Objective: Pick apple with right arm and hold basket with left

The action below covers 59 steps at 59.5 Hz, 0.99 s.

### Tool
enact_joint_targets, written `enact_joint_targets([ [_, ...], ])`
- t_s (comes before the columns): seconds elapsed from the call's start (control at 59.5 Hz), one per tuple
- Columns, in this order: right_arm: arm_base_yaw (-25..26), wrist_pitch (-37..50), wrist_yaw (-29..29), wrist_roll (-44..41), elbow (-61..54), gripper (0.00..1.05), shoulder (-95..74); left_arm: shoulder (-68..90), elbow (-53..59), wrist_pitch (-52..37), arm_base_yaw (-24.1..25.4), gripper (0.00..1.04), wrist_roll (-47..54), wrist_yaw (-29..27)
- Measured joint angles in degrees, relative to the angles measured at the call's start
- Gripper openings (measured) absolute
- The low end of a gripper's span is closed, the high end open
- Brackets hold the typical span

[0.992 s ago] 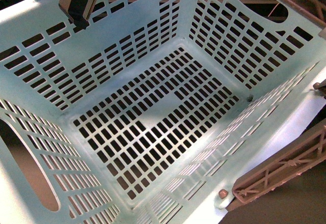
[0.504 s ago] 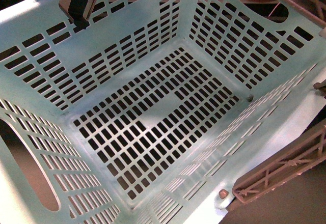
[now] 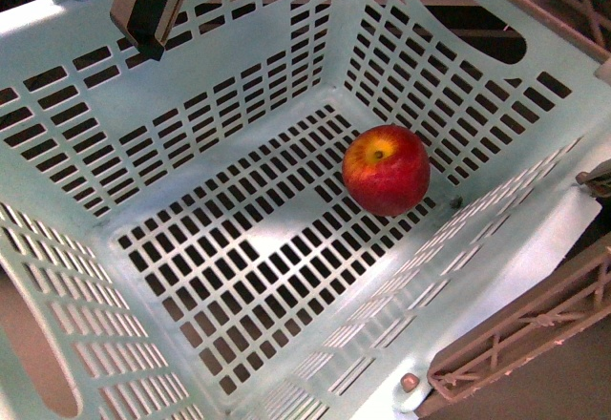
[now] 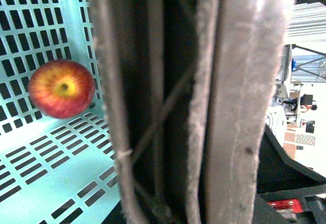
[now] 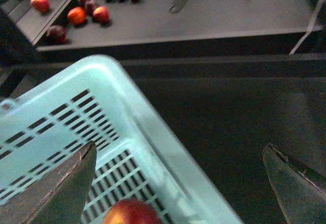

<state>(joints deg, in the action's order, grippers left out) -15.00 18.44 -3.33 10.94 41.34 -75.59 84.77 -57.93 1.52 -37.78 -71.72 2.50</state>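
Note:
The apple (image 3: 386, 169) is glossy red with a yellow patch round its stem. It lies on the slotted floor of the light aqua basket (image 3: 210, 105), near the far right corner. It also shows in the left wrist view (image 4: 61, 88) and at the edge of the right wrist view (image 5: 130, 213). My left gripper (image 3: 148, 5) is shut on the basket at its far left rim; the brown-grey handle (image 4: 224, 102) fills the left wrist view. My right gripper (image 5: 181, 188) is open and empty, above the basket's rim (image 5: 147, 132) and over the apple.
A brown-grey swing handle (image 3: 520, 329) hangs along the basket's near right side, and another runs along the far right (image 3: 544, 0). In the right wrist view a dark shelf (image 5: 214, 15) beyond the basket holds several red and dark fruits (image 5: 89, 12).
The basket was empty before; the apple now lies on its floor. Half a second ago something red showed through the far right hand hole. The basket has shifted a little.

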Motion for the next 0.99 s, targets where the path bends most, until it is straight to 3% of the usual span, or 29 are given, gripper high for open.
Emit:
enact_joint_targets([
  [0.135, 4.26, 4.48, -5.86, -4.63, -6.71, 0.92, 8.26, 0.00, 0.00, 0.00, 0.00, 0.17, 0.33, -0.42],
  [0.185, 6.08, 12.15, -4.57, -6.82, -11.69, 0.84, 11.39, 0.00, 0.00, 0.00, 0.00, 0.17, 0.26, -0.15],
  [0.269, 8.44, 17.88, -2.84, -8.76, -19.71, 0.70, 17.68, 0.00, 0.00, 0.00, -0.04, 0.17, 0.31, 0.09],
  [0.706, 14.75, 17.51, 2.99, -10.56, -32.59, 0.03, 30.67, 0.00, 0.00, 0.00, -0.11, 0.17, 0.33, -0.44],
  [0.992, 14.88, 13.53, 3.19, -10.75, -36.54, 0.02, 38.29, 0.00, 0.00, 0.00, -0.11, 0.17, 0.28, 0.09],
])
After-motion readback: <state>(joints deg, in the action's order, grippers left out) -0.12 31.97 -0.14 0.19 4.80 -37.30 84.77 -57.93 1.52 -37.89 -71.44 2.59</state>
